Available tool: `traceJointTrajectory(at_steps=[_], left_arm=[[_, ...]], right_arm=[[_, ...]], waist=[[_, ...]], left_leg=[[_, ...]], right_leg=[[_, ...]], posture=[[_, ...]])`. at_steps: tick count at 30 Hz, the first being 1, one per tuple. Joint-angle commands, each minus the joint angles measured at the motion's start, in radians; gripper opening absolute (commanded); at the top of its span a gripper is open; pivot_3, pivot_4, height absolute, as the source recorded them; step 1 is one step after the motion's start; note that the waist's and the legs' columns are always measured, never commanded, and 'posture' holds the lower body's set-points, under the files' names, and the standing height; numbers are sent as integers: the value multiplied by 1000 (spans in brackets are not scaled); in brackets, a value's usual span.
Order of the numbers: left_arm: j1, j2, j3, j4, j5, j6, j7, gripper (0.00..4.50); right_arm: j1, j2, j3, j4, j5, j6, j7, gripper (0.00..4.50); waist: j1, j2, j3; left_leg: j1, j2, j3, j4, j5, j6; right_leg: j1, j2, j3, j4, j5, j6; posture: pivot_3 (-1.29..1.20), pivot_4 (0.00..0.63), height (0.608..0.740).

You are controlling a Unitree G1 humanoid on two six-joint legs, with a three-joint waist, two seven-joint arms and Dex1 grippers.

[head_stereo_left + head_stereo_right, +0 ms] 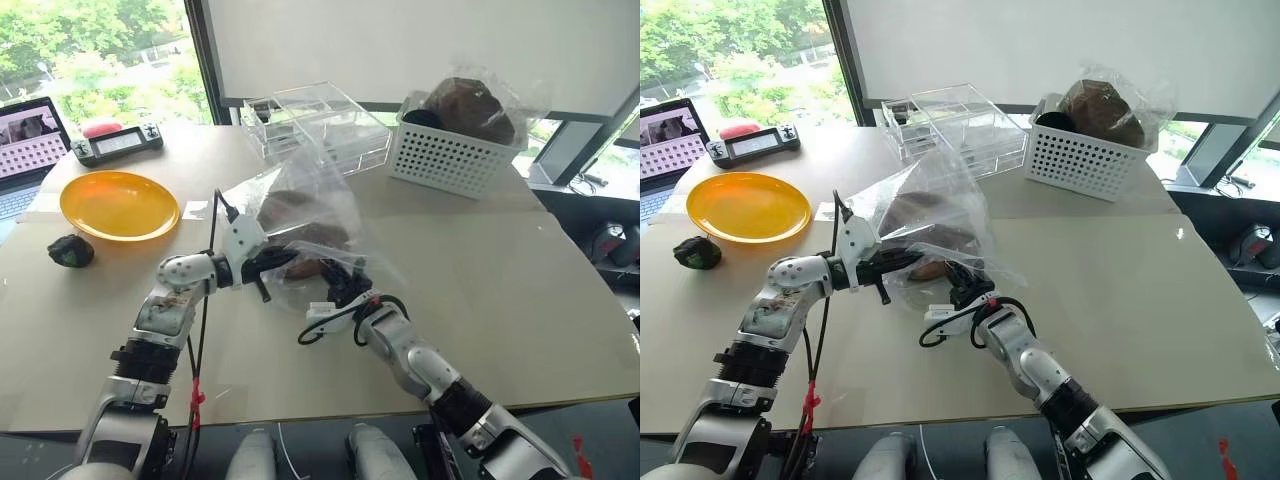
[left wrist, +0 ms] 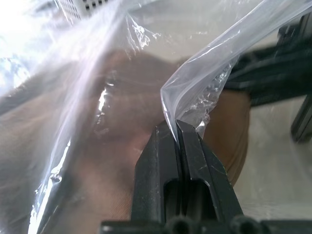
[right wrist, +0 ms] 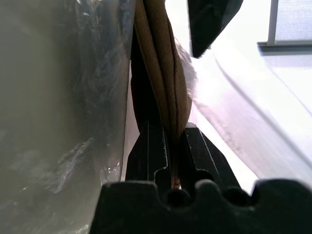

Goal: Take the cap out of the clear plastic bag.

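Right jaws clamp cap (image 3: 163,73) edge, apparently inside bag (image 2: 204,73); left pinch film.

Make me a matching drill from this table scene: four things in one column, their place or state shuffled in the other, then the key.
Things
1. left pincer
2. right pincer
3. yellow plate
4. white perforated basket

Places or states
A. on the table's far right side, holding a wrapped dark brown mound
B. shut on an edge of the clear plastic bag
C. on the table's left side, nothing on it
D. shut on a fold of the cap

Pairs: 1-B, 2-D, 3-C, 4-A
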Motion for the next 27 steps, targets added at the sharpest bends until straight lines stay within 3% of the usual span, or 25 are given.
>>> traceJointTrajectory(at_steps=[1,5,10,17,21,27], left_arm=[[-30,15,41,-80,-42,-22,-17,0],[-23,19,45,-108,-45,-14,-11,0],[-22,10,35,-103,-28,0,18,0],[-20,7,22,-99,-21,3,23,0],[-9,12,15,-103,-15,5,21,0],[2,19,16,-118,-20,16,24,0]], right_arm=[[68,-3,14,99,133,-72,135,68],[55,-29,2,67,148,-97,174,68],[3,-102,41,16,-11,-98,153,68],[37,-105,62,-27,-118,-85,58,68],[94,-112,-30,-137,-84,-54,16,68],[163,-148,-189,-418,21,-23,168,68]], waist=[[1,-1,0],[1,-1,-1],[3,-1,0],[8,-1,0],[9,-1,0],[18,1,2]], left_leg=[[2,0,0,0,0,0],[4,0,0,-2,0,0],[-2,0,0,-3,0,0],[-2,0,0,-3,0,0],[-4,0,0,-3,-1,0],[-19,-1,0,0,0,0]], right_leg=[[2,0,0,0,0,0],[4,0,0,-2,-1,0],[-2,0,0,-3,-1,0],[-2,0,0,-4,-1,0],[-3,0,0,-4,-1,0],[-18,-1,1,-2,0,0]], posture=[[0,150,735],[0,150,735],[0,150,735],[0,150,735],[0,150,735],[0,150,735]])
